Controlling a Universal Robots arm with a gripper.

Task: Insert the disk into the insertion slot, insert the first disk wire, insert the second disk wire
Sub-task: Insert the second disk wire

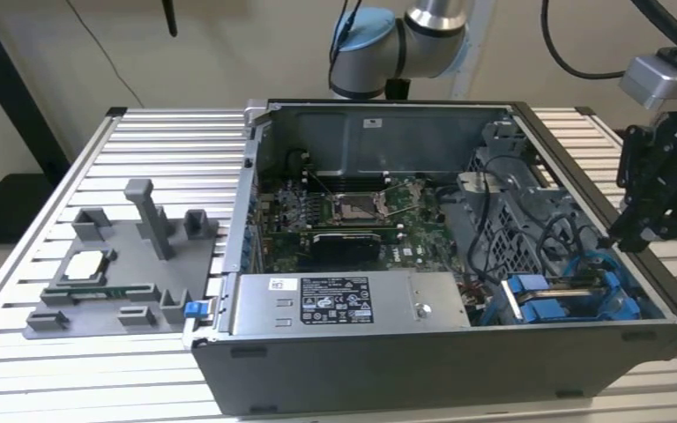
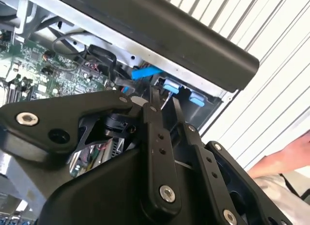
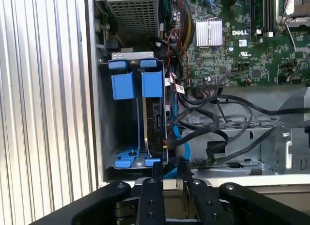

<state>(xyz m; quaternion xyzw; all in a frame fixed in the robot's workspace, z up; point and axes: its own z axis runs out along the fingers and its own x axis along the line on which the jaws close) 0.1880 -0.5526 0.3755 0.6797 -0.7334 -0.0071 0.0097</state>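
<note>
An open case (image 1: 433, 370) is placed on a slatted surface (image 1: 162, 141). In the exterior view, the claw (image 1: 619, 240) is held above the case wall on the exterior view's right, just over the corner where the slot (image 1: 562, 304) is found. The claw is released.

In the first wrist view the slot (image 3: 123, 84) is seen with its blue rails. The disk (image 3: 157, 113) is seen standing on edge inside it, in the compartment nearer to the motherboard (image 3: 232, 45). A blue wire (image 3: 177, 137) is led from beside the disk toward the claw (image 3: 170, 168), among black cables (image 3: 227, 113).

In the second wrist view the claw (image 2: 165, 101) is pointed at the blue tabs of the slot (image 2: 170, 86). A person's hand (image 2: 286, 157) is seen beyond the case, over the surface. A power supply (image 1: 338, 300) is mounted beside the slot, on the exterior view's left of it.
</note>
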